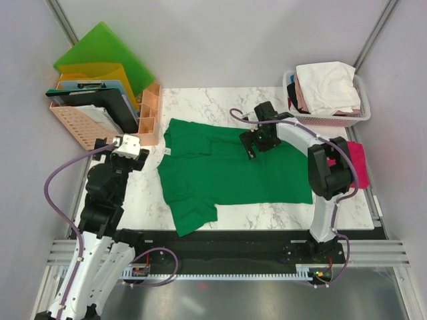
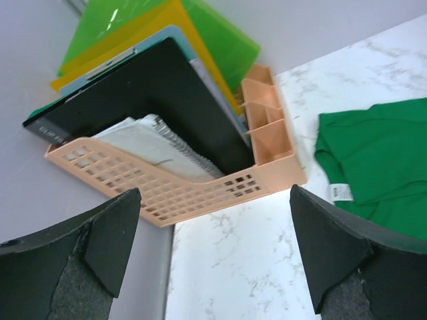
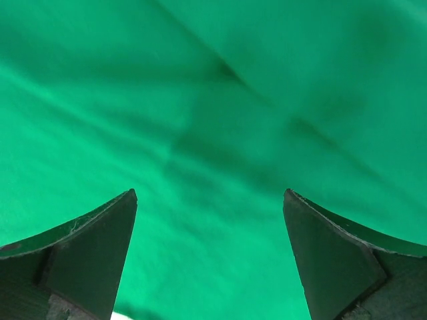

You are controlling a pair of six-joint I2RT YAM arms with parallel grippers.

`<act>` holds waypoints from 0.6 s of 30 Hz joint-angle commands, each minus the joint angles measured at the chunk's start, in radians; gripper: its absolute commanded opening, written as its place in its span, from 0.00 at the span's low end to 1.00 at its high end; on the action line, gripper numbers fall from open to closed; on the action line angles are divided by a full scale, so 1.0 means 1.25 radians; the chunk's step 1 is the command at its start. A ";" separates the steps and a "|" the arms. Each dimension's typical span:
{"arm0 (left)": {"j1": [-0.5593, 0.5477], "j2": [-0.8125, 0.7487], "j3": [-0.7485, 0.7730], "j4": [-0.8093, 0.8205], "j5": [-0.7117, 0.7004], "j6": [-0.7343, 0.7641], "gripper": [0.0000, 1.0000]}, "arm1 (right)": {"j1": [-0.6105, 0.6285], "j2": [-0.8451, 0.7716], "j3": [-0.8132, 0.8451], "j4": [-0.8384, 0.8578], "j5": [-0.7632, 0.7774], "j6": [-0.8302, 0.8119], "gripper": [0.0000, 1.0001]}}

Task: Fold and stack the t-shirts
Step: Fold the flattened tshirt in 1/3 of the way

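Green t-shirt (image 1: 220,177) lies spread on the marble table top (image 1: 200,100), collar and white neck label (image 2: 341,192) toward the left, hem toward the right, one short sleeve reaching toward the near edge. Cloth is mostly flat, with shallow creases across the far half. Right gripper (image 3: 209,193) is positioned over the far middle of this shirt; its fingers stand wide apart with only green cloth showing below and between them, and nothing is clamped. Whether the fingertips touch the cloth cannot be determined. Left gripper (image 2: 212,193) sits off the shirt's collar end, at the left edge of the table, fingers likewise wide apart and holding nothing; it faces the peach file tray (image 1: 73,123). That tray carries a green folder (image 1: 100,50), a yellow folder (image 1: 93,72), a black binder (image 2: 147,93) and a spiral notebook (image 2: 167,143). A peach compartment organiser (image 1: 150,110) stands just beside the tray, near the shirt's collar. At the far right corner a white basket (image 1: 363,117) holds a white t-shirt (image 1: 327,83) on top of pale pink cloth (image 1: 301,93). A magenta-red t-shirt (image 1: 359,163) lies at the right edge of the table, partly hidden behind the right arm.
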 commanded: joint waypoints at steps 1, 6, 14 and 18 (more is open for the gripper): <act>0.023 -0.017 -0.058 0.002 -0.076 0.085 1.00 | 0.035 0.076 0.083 0.024 0.028 0.031 0.98; 0.039 -0.034 -0.108 -0.005 -0.015 0.041 1.00 | 0.075 0.149 0.159 0.015 0.040 0.054 0.98; 0.039 0.144 -0.048 -0.103 0.254 -0.036 1.00 | 0.026 -0.037 0.036 0.028 0.059 0.043 0.98; 0.037 0.280 -0.005 -0.151 0.381 -0.052 1.00 | -0.015 -0.147 -0.060 0.015 0.055 0.019 0.98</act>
